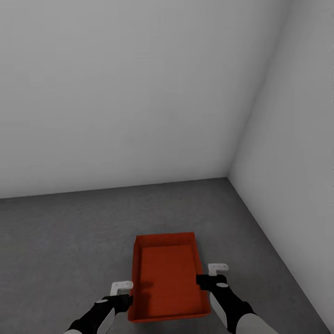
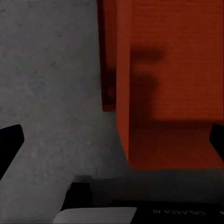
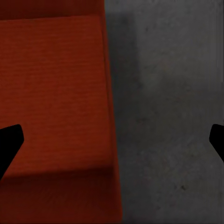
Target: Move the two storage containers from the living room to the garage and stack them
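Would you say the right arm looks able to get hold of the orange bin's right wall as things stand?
Probably yes. The right gripper sits right at the bin's right wall, its fingers spread wide across that wall, with only bare concrete floor beside it and nothing in the way.

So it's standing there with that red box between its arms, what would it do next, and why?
Probably leave the storage container stacked on the other red one and pull the arms back. Both wrist views show open jaws straddling its side walls, grey floor beside it.
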